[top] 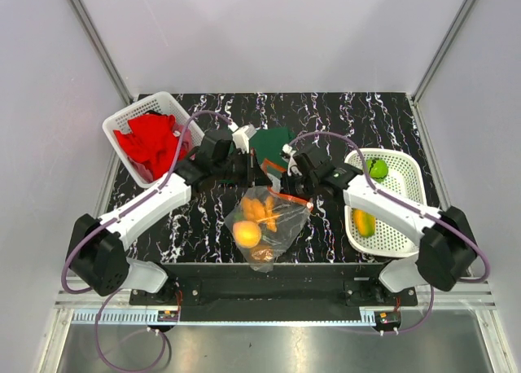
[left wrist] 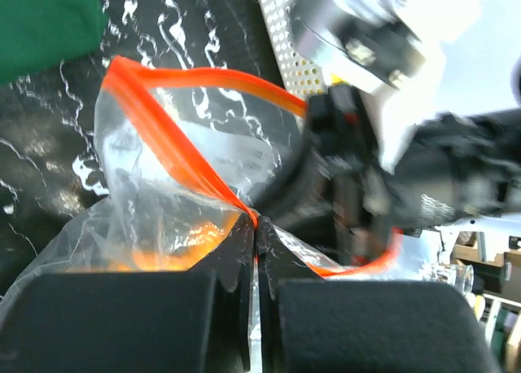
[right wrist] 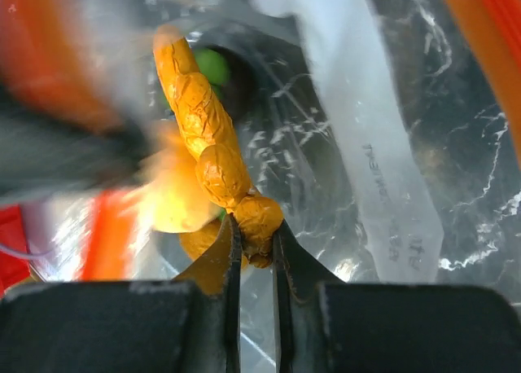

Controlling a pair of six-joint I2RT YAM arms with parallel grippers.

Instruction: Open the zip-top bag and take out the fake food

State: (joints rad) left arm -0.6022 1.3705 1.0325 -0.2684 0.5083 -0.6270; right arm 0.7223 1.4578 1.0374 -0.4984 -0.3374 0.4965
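Observation:
The clear zip-top bag point(top: 270, 236) lies at the table's middle, its mouth held up between both grippers. My left gripper point(top: 262, 177) is shut on the bag's orange-red zip strip point(left wrist: 163, 129), pinched at the fingertips point(left wrist: 255, 224). My right gripper point(top: 286, 184) reaches into the bag's mouth and is shut point(right wrist: 256, 234) on the end of a bumpy orange carrot-like piece point(right wrist: 213, 145). More fake food sits inside the bag: a round peach-orange piece point(top: 247, 233), orange pieces point(top: 262, 210) and a green piece point(right wrist: 213, 65).
A white basket point(top: 122, 129) at the back left holds a red cloth point(top: 151, 141). A white basket point(top: 407, 186) at the right holds a green fruit point(top: 377, 168) and a yellow-orange fruit point(top: 364, 222). A dark green cloth point(top: 273, 143) lies behind the grippers.

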